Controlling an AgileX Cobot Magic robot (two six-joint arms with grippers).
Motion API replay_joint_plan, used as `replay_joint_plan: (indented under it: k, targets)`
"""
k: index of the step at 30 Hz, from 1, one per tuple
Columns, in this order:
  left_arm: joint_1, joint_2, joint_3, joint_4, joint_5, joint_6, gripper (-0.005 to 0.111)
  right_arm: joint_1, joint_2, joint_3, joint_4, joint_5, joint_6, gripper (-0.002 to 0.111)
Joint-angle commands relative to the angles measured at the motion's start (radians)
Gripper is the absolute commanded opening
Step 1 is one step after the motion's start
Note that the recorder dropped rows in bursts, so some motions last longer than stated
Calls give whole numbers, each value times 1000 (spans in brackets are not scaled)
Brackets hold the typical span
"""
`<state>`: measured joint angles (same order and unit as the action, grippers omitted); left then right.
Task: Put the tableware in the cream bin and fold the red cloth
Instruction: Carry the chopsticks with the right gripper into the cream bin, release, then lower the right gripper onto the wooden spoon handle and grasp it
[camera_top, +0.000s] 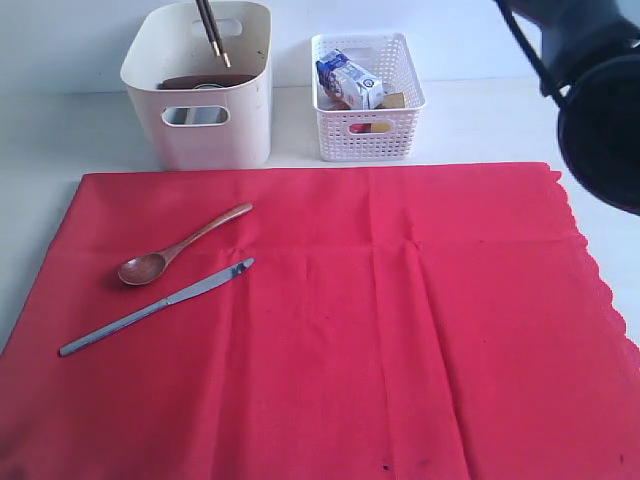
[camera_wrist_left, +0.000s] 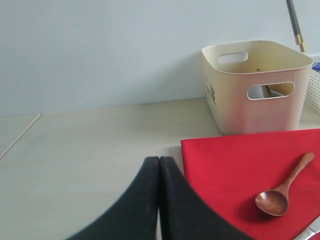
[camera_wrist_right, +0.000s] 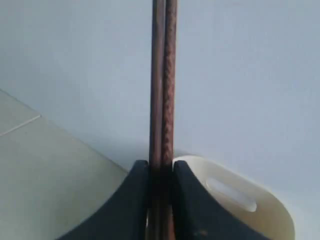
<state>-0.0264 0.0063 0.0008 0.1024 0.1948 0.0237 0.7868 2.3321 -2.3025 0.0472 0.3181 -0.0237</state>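
The right gripper (camera_wrist_right: 161, 167) is clamped on the dark chopsticks (camera_wrist_right: 162, 75). Its two black fingers press the pair from either side, with only the thickness of the sticks between them. The sticks run straight out from the jaws, side by side and touching, and the rim of the cream bin (camera_wrist_right: 235, 200) shows just past the fingers.

In the exterior view the chopsticks (camera_top: 212, 30) hang over the cream bin (camera_top: 195, 100), slightly tilted, with their gold-tipped ends pointing down at its open mouth. Whether the tips are below the rim cannot be told. The gripper holding them is out of that frame. Only a bulky dark part of the right arm (camera_top: 600, 100) shows, raised high and well away from the bin, beyond the white lattice basket (camera_top: 368, 95) that stands just beside it.

The left gripper (camera_wrist_left: 159, 162) has its fingers shut flat against each other with nothing between them. It points roughly level across the bare table (camera_wrist_left: 90, 150) towards the bin, off to the bin's outer side.

The red cloth (camera_top: 330, 330) lies spread flat in front of the bin, with its back edge close to the bin's base. On the cloth, in front of the bin, lie the brown wooden spoon (camera_top: 185, 245) and, farther from the bin, the silver table knife (camera_top: 160, 305), near each other but apart. A brown wooden plate (camera_top: 205, 80) sits inside the bin.
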Motion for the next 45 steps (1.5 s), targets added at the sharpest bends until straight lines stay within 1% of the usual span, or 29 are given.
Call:
replay_joint_plan:
  k: [1, 5, 10, 12, 13, 17, 20, 22, 25, 31, 35, 39, 42, 45]
  targets:
    - [-5, -6, -1, -5, -1, -1, 1, -13, 58, -30, -7, -157, -9, 0]
    - [-5, -6, -1, -5, -1, -1, 1, -31, 99, -30, -7, -191, -13, 0]
    - [-5, -6, -1, -5, -1, -1, 1, -36, 142, -30, -6, -176, -14, 2]
    - [-5, -6, -1, -5, -1, -1, 1, -36, 152, -30, -6, -162, -14, 8]
    - [-5, -6, -1, -5, -1, -1, 1, -36, 156, -30, -6, -157, -14, 12]
    - [-5, -6, -1, -5, -1, -1, 1, -36, 160, -30, -6, -126, -14, 36]
    - [-5, -6, -1, -5, -1, -1, 1, -36, 156, -30, -6, -124, -12, 50]
    - [-5, -6, -1, -5, -1, -1, 1, -36, 146, -30, -4, -108, 4, 57]
    - [-5, -6, -1, -5, -1, -1, 1, -36, 110, -30, -2, -5, 18, 64]
    - [-5, -6, -1, -5, -1, -1, 1, -38, -2, -30, -78, 271, 18, 65]
    - [-5, -6, -1, -5, -1, -1, 1, -38, -79, -30, -92, 412, 18, 64]
    - [-5, -6, -1, -5, -1, -1, 1, -38, -173, -30, -94, 605, 3, 58]
    - [-5, -6, -1, -5, -1, -1, 1, -36, -216, -30, -94, 768, -76, 52]
    - [-5, -6, -1, -5, -1, -1, 1, -31, -222, -30, -56, 875, -144, 52]
